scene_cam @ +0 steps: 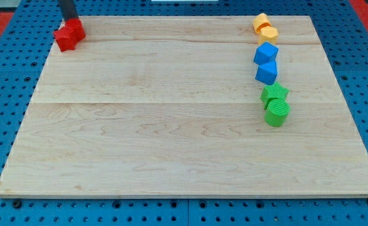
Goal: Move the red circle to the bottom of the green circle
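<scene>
Camera view shows my tip at the top left corner of the wooden board. It has no jaws to open or shut; it is just a rod, and it touches the top edge of the red blocks. Two red blocks seem to sit together there, and I cannot tell which one is the red circle. The green circle is far away on the view's right, just under a green star. Above those are two blue blocks and two yellow blocks. I think I should get behind the red circle on its left and push it slowly across, aiming just below the green circle without bumping it.
</scene>
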Action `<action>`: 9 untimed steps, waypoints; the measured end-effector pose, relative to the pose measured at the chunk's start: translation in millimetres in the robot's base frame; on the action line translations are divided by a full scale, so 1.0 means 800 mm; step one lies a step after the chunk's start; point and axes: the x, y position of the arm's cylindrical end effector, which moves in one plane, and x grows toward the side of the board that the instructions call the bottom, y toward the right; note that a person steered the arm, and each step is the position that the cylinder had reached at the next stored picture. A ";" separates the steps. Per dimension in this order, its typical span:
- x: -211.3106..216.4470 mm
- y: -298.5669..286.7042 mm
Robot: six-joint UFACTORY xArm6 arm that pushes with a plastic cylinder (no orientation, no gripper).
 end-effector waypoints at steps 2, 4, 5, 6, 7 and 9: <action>0.076 0.013; 0.116 0.103; 0.169 0.160; 0.168 0.175; 0.130 0.178; 0.285 0.333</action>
